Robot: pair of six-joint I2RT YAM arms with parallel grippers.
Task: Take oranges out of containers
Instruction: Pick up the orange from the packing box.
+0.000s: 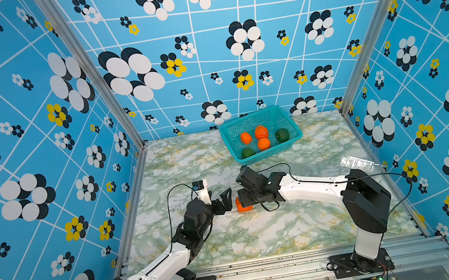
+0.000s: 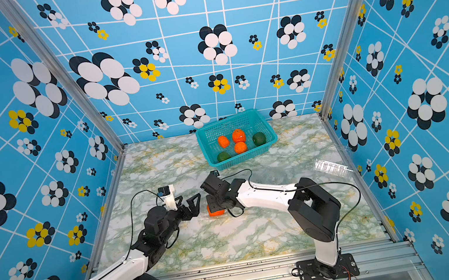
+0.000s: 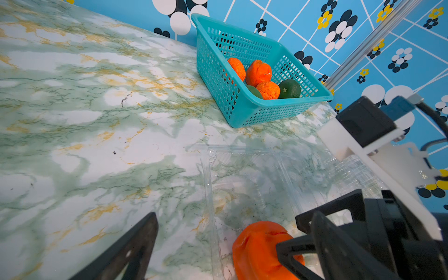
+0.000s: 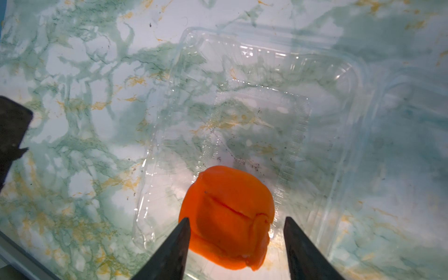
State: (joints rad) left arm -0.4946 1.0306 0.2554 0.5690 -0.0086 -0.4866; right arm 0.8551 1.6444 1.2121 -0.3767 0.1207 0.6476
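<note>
Near the middle of the table (image 1: pixel 234 244), a clear container (image 4: pixel 254 116) lies open, and one orange (image 4: pixel 225 194) sits at one end of its tray. The fruit's skin is creased and rests on the thin plastic floor, close to the tray's wall.

The right end effector (image 4: pixel 235 219) reaches down over this orange with its jaws spread to either side. In the right wrist view one finger (image 4: pixel 179 240) meets the fruit's skin while the other stands just apart from it, so the orange is bracketed but not pinched.

The left end effector (image 1: pixel 221 197) hangs just beside the container on the left, jaws spread wide and holding nothing.

At the back of the table, close to the rear wall, a teal mesh basket (image 1: pixel 266 156) holds three oranges (image 1: pixel 261 132) clustered together and two dark green fruits (image 1: pixel 282 134), one on each side of the cluster.

By the right wall, well apart from both arms, a second clear container (image 1: pixel 356 162) with a white label lies on the table.
</note>
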